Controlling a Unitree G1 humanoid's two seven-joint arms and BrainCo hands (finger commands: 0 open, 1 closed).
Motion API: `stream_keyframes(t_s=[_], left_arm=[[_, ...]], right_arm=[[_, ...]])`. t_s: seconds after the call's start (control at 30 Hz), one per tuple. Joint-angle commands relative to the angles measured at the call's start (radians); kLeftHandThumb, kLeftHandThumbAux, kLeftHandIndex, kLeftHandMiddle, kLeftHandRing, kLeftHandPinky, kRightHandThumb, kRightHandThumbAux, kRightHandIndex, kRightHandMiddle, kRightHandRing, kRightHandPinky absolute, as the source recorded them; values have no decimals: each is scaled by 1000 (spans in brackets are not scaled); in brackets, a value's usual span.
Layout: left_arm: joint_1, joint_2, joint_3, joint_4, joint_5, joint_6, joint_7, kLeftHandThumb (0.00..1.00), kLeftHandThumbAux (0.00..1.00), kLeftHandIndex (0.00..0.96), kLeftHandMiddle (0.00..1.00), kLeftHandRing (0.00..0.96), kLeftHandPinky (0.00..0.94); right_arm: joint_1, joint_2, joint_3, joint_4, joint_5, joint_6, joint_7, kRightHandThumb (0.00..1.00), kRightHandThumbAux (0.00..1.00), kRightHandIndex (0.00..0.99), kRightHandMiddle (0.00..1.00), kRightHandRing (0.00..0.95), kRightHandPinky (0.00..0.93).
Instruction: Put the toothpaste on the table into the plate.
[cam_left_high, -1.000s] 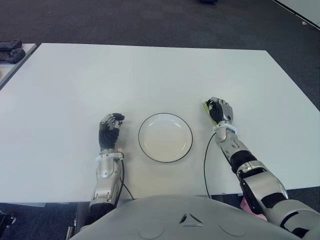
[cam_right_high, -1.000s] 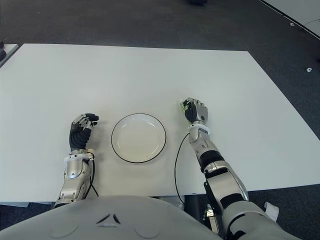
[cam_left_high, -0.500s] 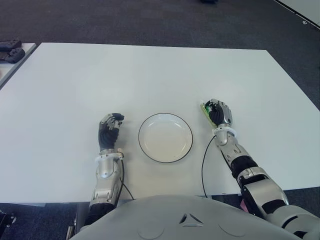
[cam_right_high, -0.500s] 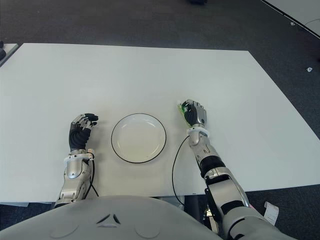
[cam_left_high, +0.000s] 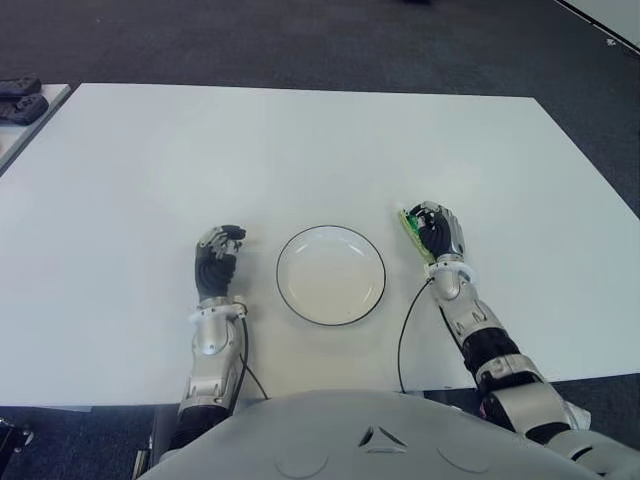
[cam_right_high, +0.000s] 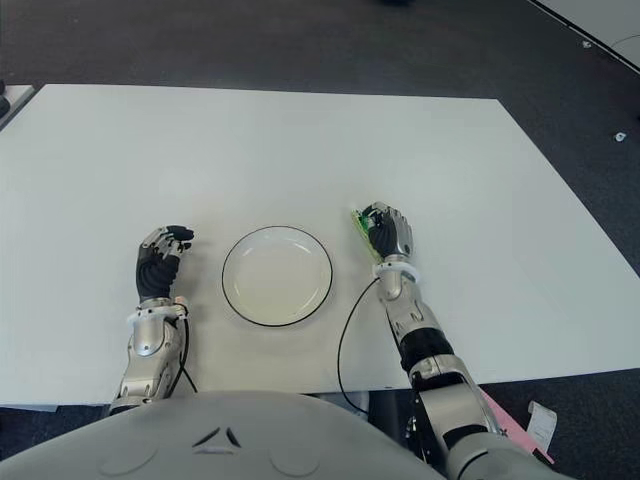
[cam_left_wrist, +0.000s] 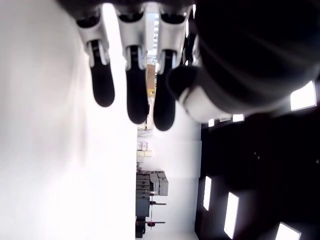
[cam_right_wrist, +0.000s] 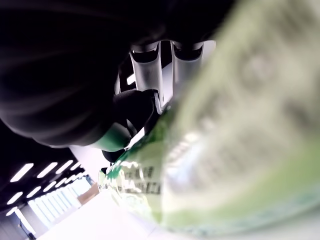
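Note:
A green toothpaste tube (cam_left_high: 412, 226) sticks out of my right hand (cam_left_high: 437, 229), whose fingers are curled around it just right of the plate. Up close in the right wrist view the tube (cam_right_wrist: 210, 150) fills the right side of the picture, pressed against the palm under the fingers (cam_right_wrist: 160, 70). The white plate (cam_left_high: 331, 275) with a dark rim sits at the table's front centre and holds nothing. My left hand (cam_left_high: 217, 262) shows left of the plate with its fingers (cam_left_wrist: 135, 85) curled and nothing in them.
The white table (cam_left_high: 300, 150) stretches wide behind the plate. Dark objects (cam_left_high: 22, 105) lie on a second table at the far left edge. A black cable (cam_left_high: 405, 330) runs from my right wrist toward the table's front edge.
My right hand has shifted slightly toward me and toward the plate, carrying the toothpaste. The left hand has stayed put.

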Motion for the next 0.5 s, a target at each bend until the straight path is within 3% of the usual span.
stream_keyframes(t_s=[0.03, 0.5], left_arm=[[23, -42, 0, 37, -6, 35, 7, 707, 724, 419, 436, 390, 358], [15, -43, -4, 48, -8, 32, 9, 708, 724, 420, 446, 401, 369]], right_arm=[[39, 0, -32, -136, 8, 8, 19, 847, 674, 406, 579, 816, 811], [100, 12, -94, -351, 34, -2, 97, 849, 671, 413, 568, 801, 781]])
